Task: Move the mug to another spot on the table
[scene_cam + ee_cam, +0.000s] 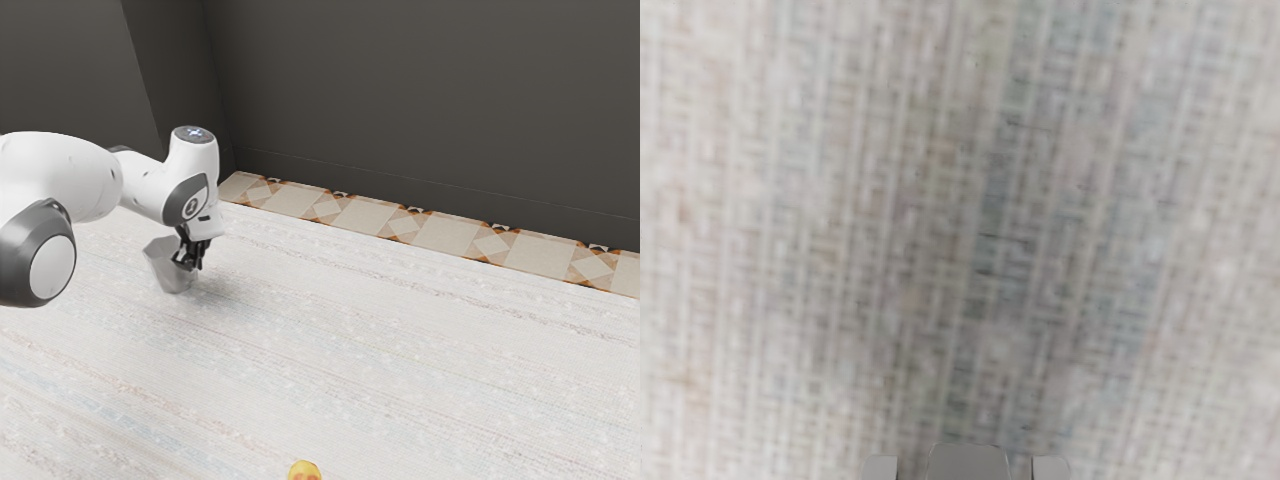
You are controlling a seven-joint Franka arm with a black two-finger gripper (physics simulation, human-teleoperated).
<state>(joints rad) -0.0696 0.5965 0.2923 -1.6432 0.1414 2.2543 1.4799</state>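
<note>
**Yellow object point(305, 470) at near edge; mug point(166, 270) in gripper point(188, 262)**

Small yellow object sits at the table's point(400, 350) near edge, well apart from the arm. Gripper fingers are at the side of the grey mug, which is tilted, at the exterior view's left. Contact with the tabletop: cannot tell. Wrist view: grey mug edge point(968, 462) under the hand.

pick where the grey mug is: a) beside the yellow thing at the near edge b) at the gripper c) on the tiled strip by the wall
b: the mug hangs tilted right at the gripper, far from the yellow thing.
</note>
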